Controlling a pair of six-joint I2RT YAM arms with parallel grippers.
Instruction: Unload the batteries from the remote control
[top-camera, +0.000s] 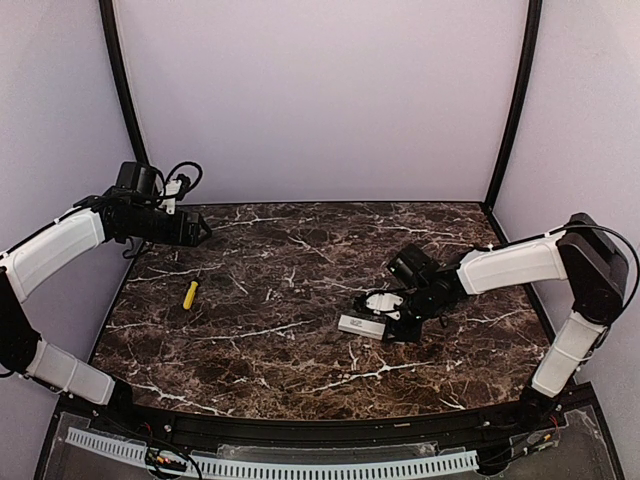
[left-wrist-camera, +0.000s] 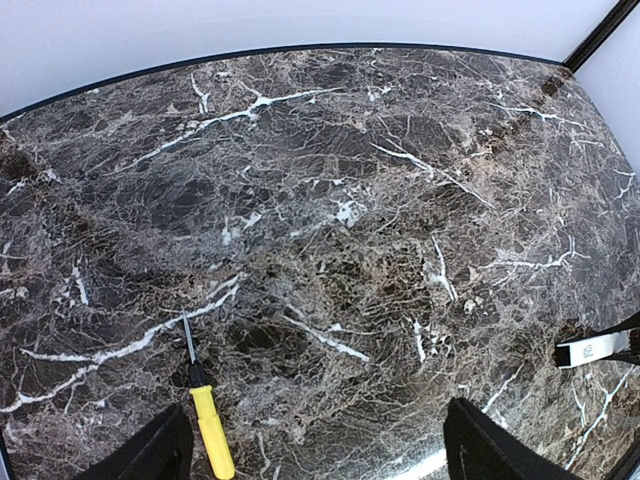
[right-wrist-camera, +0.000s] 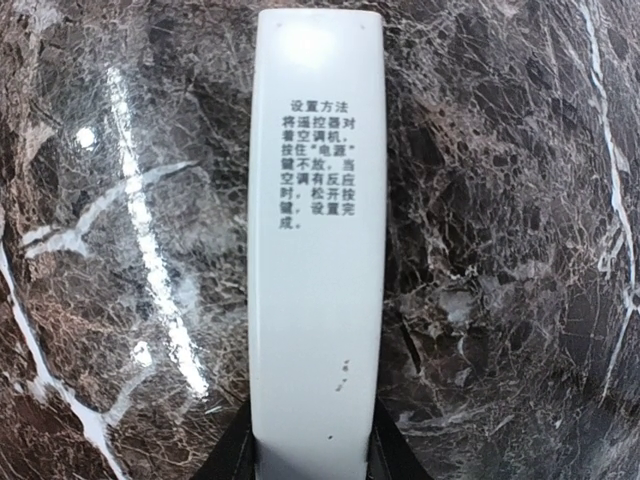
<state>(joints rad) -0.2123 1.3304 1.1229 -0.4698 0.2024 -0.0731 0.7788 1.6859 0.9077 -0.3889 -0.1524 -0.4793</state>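
Observation:
The remote control (right-wrist-camera: 318, 250) is a slim white bar with dark printed text on its upper face, lying on the marble table (top-camera: 280, 340). It also shows in the overhead view as the remote control (top-camera: 360, 324) and at the right edge of the left wrist view as the remote control (left-wrist-camera: 595, 348). My right gripper (right-wrist-camera: 312, 450) is shut on its near end, a black finger pressed against each long side; in the overhead view the right gripper (top-camera: 385, 322) sits low over the table. My left gripper (left-wrist-camera: 320, 460) hangs open and raised at the far left, left gripper (top-camera: 200, 232). The batteries are hidden.
A yellow-handled screwdriver (top-camera: 189, 293) lies on the left part of the table, just ahead of my left fingers as the screwdriver (left-wrist-camera: 212, 430). Pale walls and black frame posts (top-camera: 512, 110) close in the back and sides.

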